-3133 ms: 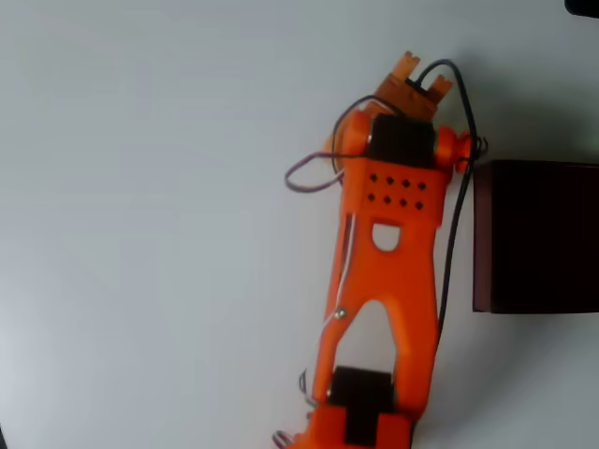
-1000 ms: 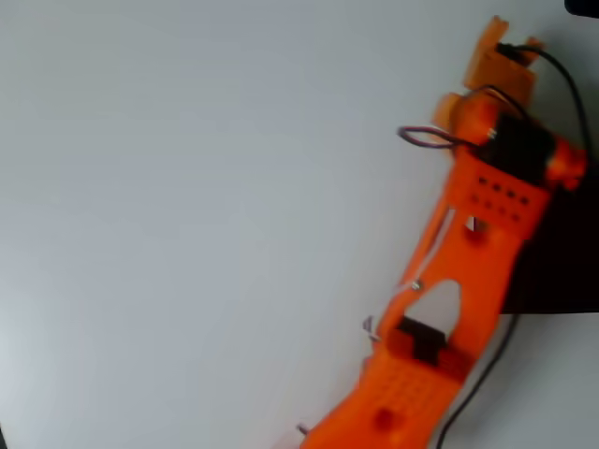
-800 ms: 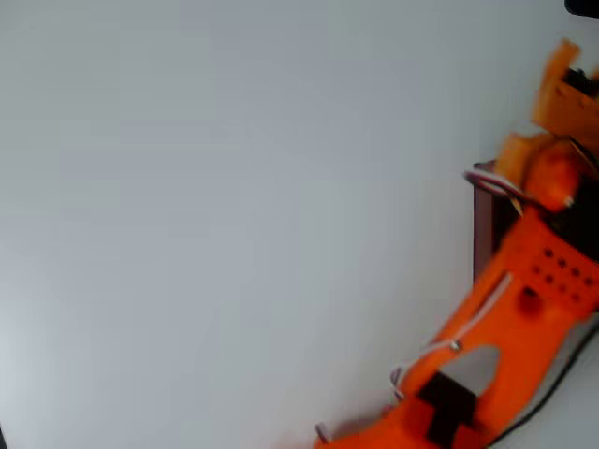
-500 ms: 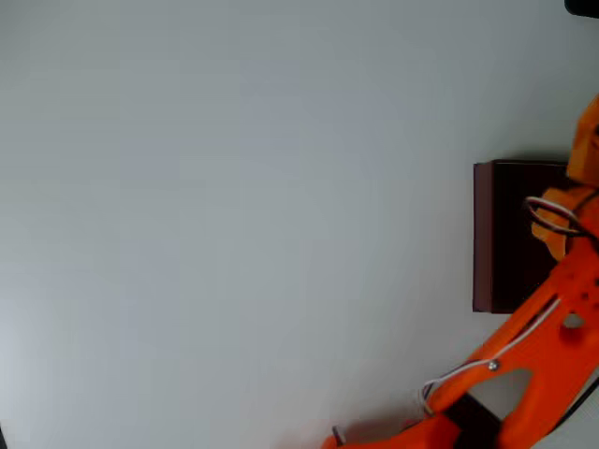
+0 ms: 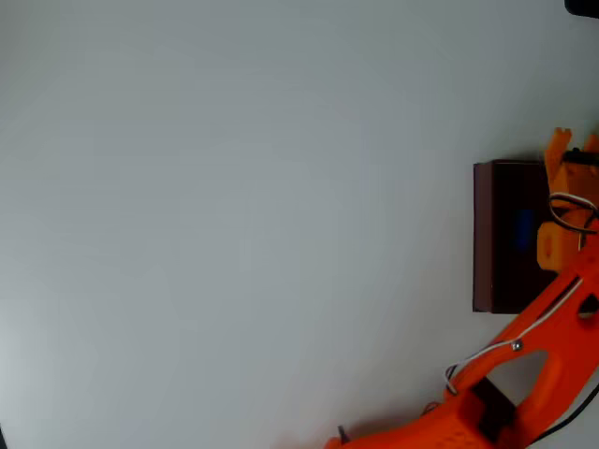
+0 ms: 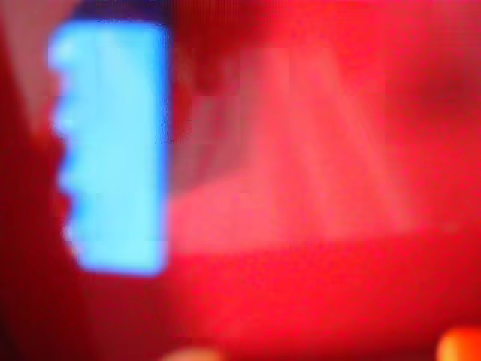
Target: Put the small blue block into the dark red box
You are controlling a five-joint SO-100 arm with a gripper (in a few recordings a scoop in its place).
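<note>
Overhead view: small blue block (image 5: 523,225) lying inside dark red box (image 5: 508,236) at the table's (image 5: 234,224) right edge; orange hand (image 5: 573,150) over the box's far right part, grip impossible to tell.

Wrist view: blurred block (image 6: 113,147) at left on red box floor (image 6: 323,188), apparently released.

The small blue block (image 5: 524,225) lay inside the dark red box (image 5: 484,234), which sat at the table's (image 5: 234,234) right edge in the overhead view.
</note>
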